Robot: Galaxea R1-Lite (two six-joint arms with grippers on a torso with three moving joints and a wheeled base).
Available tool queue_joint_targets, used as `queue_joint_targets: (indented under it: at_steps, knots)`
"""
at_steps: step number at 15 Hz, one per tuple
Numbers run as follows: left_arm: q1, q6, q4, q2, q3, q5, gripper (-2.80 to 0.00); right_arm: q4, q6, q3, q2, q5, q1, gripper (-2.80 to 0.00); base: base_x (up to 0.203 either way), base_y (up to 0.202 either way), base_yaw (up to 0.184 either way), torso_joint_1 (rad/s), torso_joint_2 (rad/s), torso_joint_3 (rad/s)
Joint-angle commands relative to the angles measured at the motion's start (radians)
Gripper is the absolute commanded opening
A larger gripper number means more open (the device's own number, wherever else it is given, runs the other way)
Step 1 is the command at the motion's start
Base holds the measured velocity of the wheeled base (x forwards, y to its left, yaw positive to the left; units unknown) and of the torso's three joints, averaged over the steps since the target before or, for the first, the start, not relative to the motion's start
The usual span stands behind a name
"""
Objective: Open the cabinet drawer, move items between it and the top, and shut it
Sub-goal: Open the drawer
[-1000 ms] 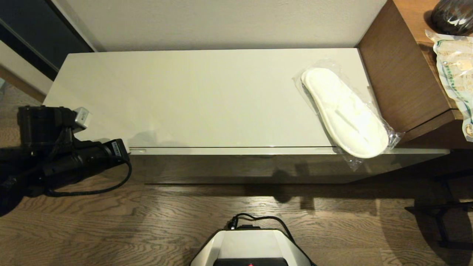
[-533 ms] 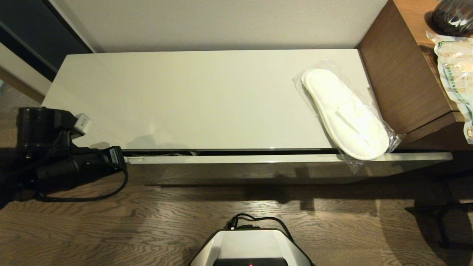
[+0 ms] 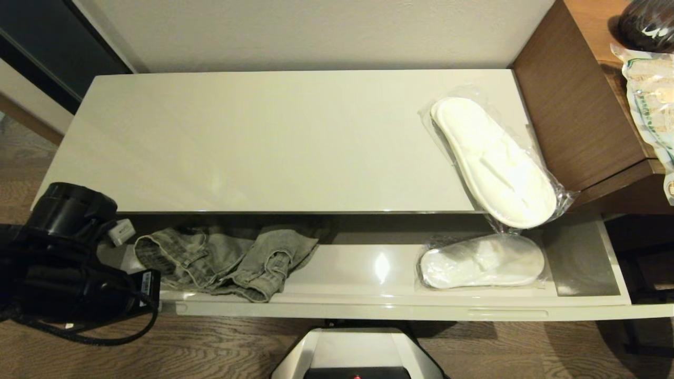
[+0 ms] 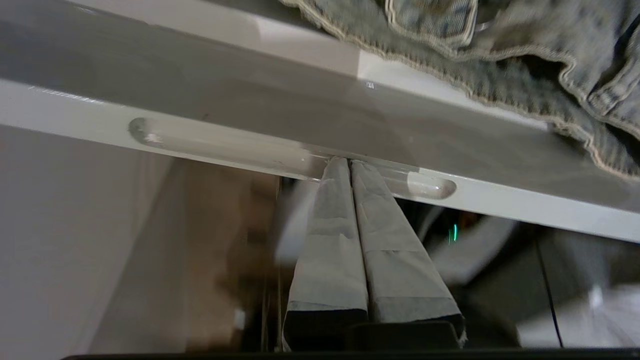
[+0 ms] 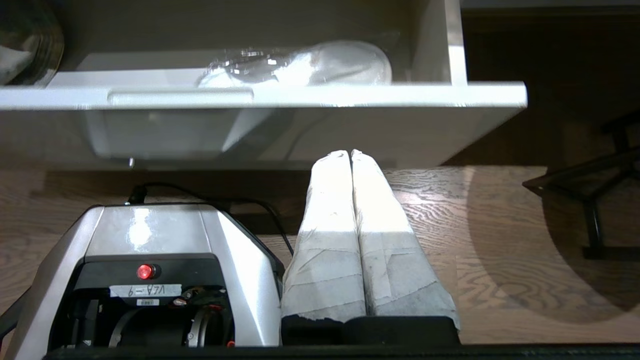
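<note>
Cabinet drawer [image 3: 368, 308] now pulled wide open by left pincer [image 4: 350, 161]; contents exposed.

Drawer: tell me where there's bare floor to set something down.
The drawer is bare between the crumpled jeans and the bagged slippers. Its left end is crowded by jeans, with the left gripper at the handle slot.

Pale wall [image 3: 316, 31], wood floor [image 3: 210, 358], brown desk [image 3: 574, 105]
</note>
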Motion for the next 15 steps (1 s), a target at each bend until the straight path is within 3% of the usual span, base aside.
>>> queue_joint_targets:
  at_steps: [1, 4, 8, 11, 12, 14, 15]
  knots:
    - [-0.021, -0.007, 0.225, -0.184, -0.042, -0.105, -2.8, 0.0, 0.0, 0.0, 0.001, 0.001, 0.0, -2.8, 0.0, 0.0, 0.0, 0.0, 0.0, 0.0]
    - [-0.031, -0.021, 0.447, -0.314, -0.113, -0.248, -2.8, 0.0, 0.0, 0.0, 0.001, 0.0, 0.0, -2.8, 0.0, 0.0, 0.0, 0.001, 0.01, -0.006]
    - [-0.027, -0.048, 0.514, -0.391, -0.155, -0.249, -2.8, -0.001, -0.003, 0.0, 0.001, 0.0, 0.0, -2.8, 0.0, 0.0, 0.0, 0.0, 0.0, 0.0]
    - [-0.016, -0.078, 0.358, -0.375, -0.097, -0.234, -2.8, -0.001, 0.0, 0.0, 0.001, 0.0, -0.001, -2.8, 0.0, 0.0, 0.0, 0.0, 0.0, 0.0]
    - [-0.015, -0.087, 0.23, -0.36, -0.034, -0.214, -2.8, -0.001, 0.0, 0.0, 0.001, 0.001, 0.0, -2.8, 0.0, 0.0, 0.0, 0.0, 0.0, 0.0]
    - [-0.013, -0.1, -0.133, -0.31, 0.124, -0.159, -2.8, -0.001, 0.0, 0.0, 0.001, 0.001, 0.0, -2.8, 0.0, 0.0, 0.0, 0.0, 0.0, 0.0]
    - [-0.012, -0.107, -0.229, -0.272, 0.184, -0.128, -2.8, -0.001, 0.0, 0.0, 0.001, 0.001, 0.0, -2.8, 0.0, 0.0, 0.0, 0.0, 0.0, 0.0]
